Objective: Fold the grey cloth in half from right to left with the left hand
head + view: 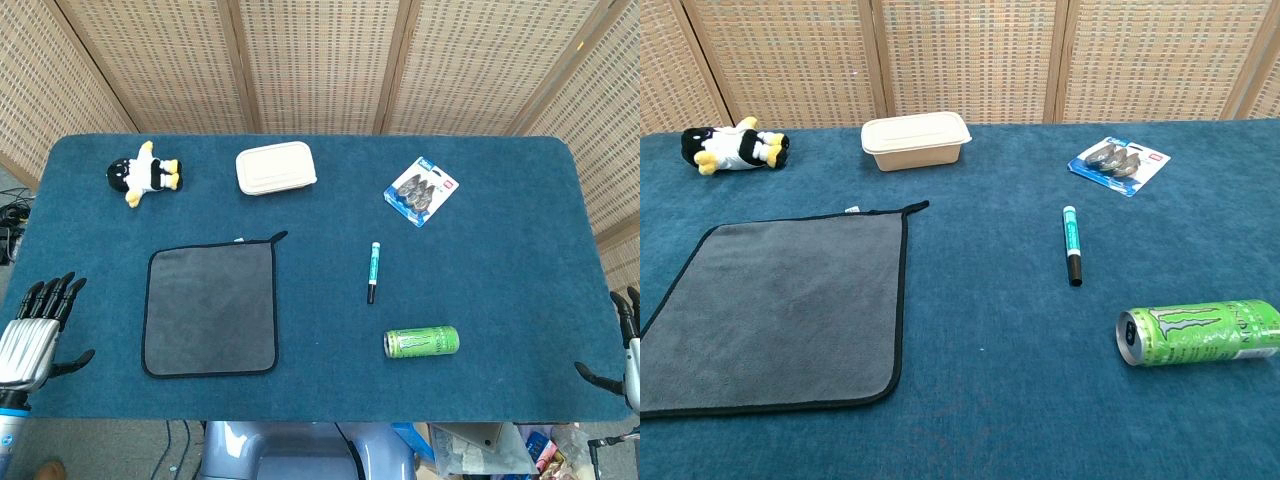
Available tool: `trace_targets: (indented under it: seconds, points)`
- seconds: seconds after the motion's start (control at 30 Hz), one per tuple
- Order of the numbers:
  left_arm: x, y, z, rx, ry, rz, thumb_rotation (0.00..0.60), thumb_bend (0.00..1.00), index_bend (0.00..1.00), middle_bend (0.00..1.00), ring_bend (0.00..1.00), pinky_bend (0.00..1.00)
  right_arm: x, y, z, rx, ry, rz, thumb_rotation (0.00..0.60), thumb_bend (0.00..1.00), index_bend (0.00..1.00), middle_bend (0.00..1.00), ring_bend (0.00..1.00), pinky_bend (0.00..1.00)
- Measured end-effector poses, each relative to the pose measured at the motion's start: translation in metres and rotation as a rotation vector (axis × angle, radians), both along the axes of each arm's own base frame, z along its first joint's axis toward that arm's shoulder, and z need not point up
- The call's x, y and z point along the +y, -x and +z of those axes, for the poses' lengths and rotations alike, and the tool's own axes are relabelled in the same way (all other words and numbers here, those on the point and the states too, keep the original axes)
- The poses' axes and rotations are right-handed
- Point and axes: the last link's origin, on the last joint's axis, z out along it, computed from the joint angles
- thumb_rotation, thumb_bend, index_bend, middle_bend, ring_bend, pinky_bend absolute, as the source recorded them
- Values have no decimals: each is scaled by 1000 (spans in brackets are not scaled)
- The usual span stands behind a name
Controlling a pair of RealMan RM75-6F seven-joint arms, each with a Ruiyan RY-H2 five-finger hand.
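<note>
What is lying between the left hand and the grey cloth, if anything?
Nothing visible. The left hand hovers open over the table's near left edge, and only bare blue table separates it from the grey cloth, which lies flat and unfolded.

The cloth (210, 308) lies left of the marker (373, 272); the can (421, 342) lies nearer, the penguin toy (143, 173) and box (276, 167) behind.

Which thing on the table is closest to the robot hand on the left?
The grey cloth. It lies flat just beside the left robot hand; the penguin toy sits farther back.
</note>
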Motion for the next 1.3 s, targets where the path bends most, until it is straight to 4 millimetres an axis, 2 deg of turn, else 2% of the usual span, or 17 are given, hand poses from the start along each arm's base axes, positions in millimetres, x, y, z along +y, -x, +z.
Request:
trace_targets:
  seconds: [0.4,0.5,0.67,0.9,1.1,1.3]
  points:
    - [1,-2,-2,5,2,-18,600,209,0,0,0,0,0,0,0,6,1,-2,600,0,0,0,0,0]
    - [8,-7,-6,5,16,-50,600,209,0,0,0,0,0,2,1,9,4,-9,600,0,0,0,0,0]
    - [34,-22,-18,56,94,-157,600,208,0,0,0,0,-3,6,4,18,21,-30,600,0,0,0,0,0]
    - [91,-67,-50,193,291,-420,600,209,0,0,0,0,-9,17,7,29,43,-88,600,0,0,0,0,0]
    - [133,-113,-92,341,469,-588,600,208,26,0,0,0,-14,30,11,33,63,-148,600,0,0,0,0,0]
    - [166,-157,-138,519,609,-699,600,225,119,0,0,0,-16,41,15,35,71,-189,600,0,0,0,0,0]
